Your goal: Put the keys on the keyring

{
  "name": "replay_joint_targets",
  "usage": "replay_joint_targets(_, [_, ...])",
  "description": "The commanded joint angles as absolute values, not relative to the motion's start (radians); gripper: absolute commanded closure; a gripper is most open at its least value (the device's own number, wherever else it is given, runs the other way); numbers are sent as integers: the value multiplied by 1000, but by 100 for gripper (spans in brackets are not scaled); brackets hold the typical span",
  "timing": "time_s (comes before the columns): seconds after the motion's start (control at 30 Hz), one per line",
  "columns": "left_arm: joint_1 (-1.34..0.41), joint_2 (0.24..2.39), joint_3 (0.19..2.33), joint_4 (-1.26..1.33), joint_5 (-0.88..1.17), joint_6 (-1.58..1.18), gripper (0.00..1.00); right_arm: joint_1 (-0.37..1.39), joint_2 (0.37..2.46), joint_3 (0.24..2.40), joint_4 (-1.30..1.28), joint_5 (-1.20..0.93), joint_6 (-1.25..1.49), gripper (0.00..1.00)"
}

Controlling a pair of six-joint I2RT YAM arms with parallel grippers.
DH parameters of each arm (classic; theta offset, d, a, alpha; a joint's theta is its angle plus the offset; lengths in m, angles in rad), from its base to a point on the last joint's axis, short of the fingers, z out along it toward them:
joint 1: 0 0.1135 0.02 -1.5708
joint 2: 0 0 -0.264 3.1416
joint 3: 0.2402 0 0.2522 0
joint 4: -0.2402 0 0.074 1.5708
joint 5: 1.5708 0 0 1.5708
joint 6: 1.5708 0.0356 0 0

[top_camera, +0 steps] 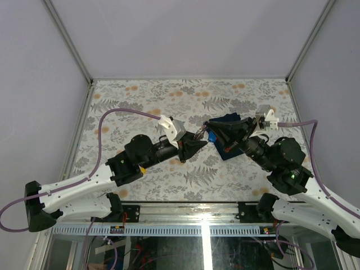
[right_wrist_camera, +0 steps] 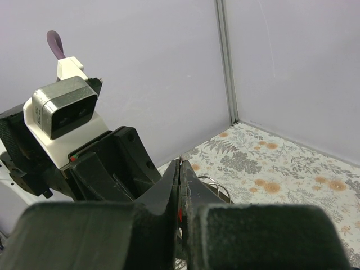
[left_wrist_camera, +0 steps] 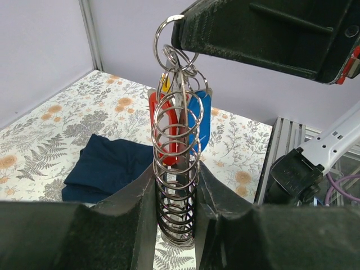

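You have the keyring hanging upright in the air, just off the cloth's edge and clear of the counter. It is pinned at both ends.

Your right gripper is pressed fully together on a thin wire loop at the top. That is probably why the whole bundle dangles straight down rather than swinging flat.

Your left gripper comes up from below, narrowed until its fingers flank the stacked coils on both sides. It looks to be touching them. That grip likely steadies the lower end so the coils cannot twist while you work a loop open.

The red tag and blue tag hang behind the coils, nearer to the cloth. A yellow tag shows just above them.

I cannot pick out any loose key on the cloth or beside it, and I cannot tell whether keys sit among the tags. The threading step looks not yet done.

The thin top loop gives little to hold, so it could slip from your right gripper if the left one pulls.
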State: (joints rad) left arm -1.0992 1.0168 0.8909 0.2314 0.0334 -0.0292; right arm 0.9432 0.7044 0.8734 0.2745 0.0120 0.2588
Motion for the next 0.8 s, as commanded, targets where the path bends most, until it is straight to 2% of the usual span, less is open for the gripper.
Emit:
replay_joint_targets(0.0, [-1105, 1008, 920, 237, 8, 13, 93, 943, 678, 879, 345, 52, 262, 100])
replay_joint_targets(0.13, [-1106, 1007, 970, 134, 0, 67, 99, 942, 668, 875, 330, 67, 263, 100])
replay_joint_targets(0.23, [-1105, 1001, 1008, 35, -6, 119, 100, 942, 658, 872, 322, 78, 265, 98])
replay_joint_targets(0.4, [-1105, 978, 1037, -50, -31, 197, 100, 942, 643, 864, 311, 94, 262, 82])
replay_joint_targets(0.53, [-1105, 968, 1055, -103, -35, 230, 100, 942, 633, 863, 307, 91, 254, 73])
replay_joint_targets(0.77, [-1106, 947, 1069, -168, -24, 275, 100, 942, 609, 881, 245, 81, 187, 69])
